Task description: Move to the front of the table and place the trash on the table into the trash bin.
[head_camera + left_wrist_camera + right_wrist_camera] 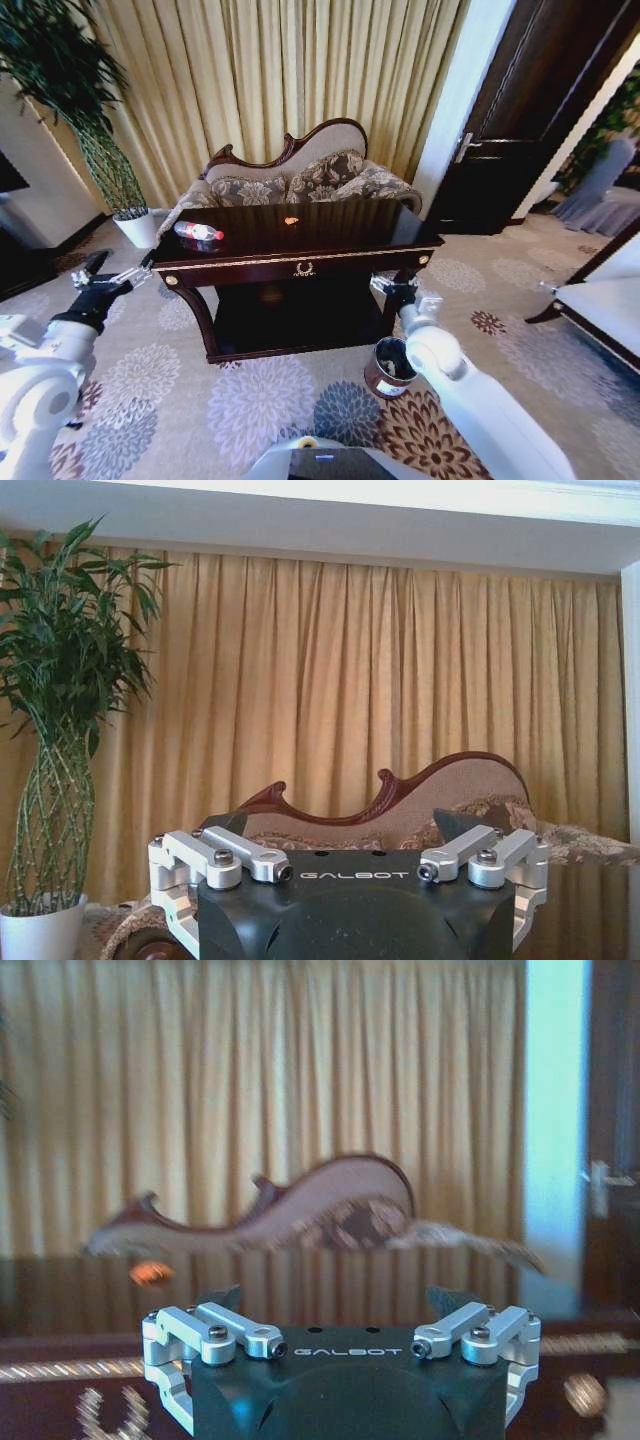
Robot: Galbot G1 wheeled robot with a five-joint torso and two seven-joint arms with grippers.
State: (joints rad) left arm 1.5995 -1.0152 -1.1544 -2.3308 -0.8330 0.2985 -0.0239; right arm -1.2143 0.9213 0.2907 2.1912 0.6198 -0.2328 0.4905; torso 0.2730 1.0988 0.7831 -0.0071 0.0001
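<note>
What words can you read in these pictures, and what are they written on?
"GALBOT": on the black body of the left hand.
"GALBOT": on the black body of the right hand.
The bottle has a red label, too small to read.
The trash bin has a white label, too small to read.

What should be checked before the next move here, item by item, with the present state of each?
1. Robot faces the table front: ok, the gold emblem is centred ahead.
2. Trash located: ok, bottle lies near the table's left end, orange scrap mid-top.
3. Trash bin within view: ok, on the carpet by the table's right front leg, partly behind the right arm.
4. Left gripper free: ok, open, empty, beside the table's left front corner.
5. Right gripper free: ok, open, empty, near the right front corner.
6. Other small scraps: cannot tell.
</note>
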